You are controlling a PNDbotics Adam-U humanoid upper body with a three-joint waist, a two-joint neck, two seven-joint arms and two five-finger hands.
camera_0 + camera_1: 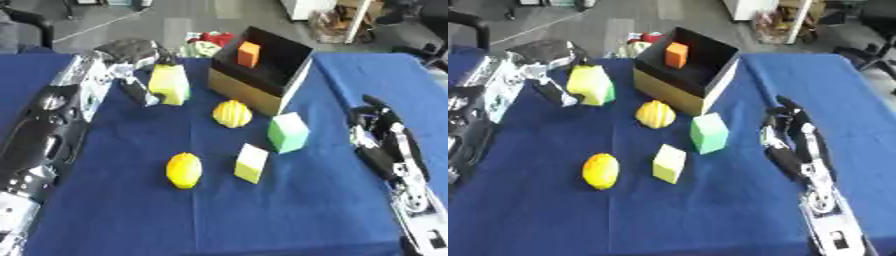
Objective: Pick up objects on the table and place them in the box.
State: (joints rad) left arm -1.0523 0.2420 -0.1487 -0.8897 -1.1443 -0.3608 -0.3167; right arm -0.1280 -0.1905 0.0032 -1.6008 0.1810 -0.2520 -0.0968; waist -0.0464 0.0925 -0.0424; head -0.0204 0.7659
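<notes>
left hand (136, 55) at the table's (131, 215) far left, fingers and thumb curled round a yellow-green block (169, 84), block raised at the far edge, just left of the box (262, 92). left arm along the left edge.

right hand (787, 131) raised above the table near the right edge, fingers relaxed and slightly bent, holding nothing, well apart from the objects.

box standing at the far edge, middle, open top, tan outside, dark inside. orange cube (248, 54) inside it, against the far wall.

ridged yellow ball (232, 114) on the cloth just in front of the box's near left corner, not clearly touching it. green cube (288, 132) near the box's near right corner, tilted. pale yellow cube (251, 163) nearer the front, just left of the green cube, apart from it. lemon (184, 170) left of the pale cube, apart, toward the middle of the table.

red and green items (207, 42) beyond the far edge, behind the box, not identifiable.
</notes>
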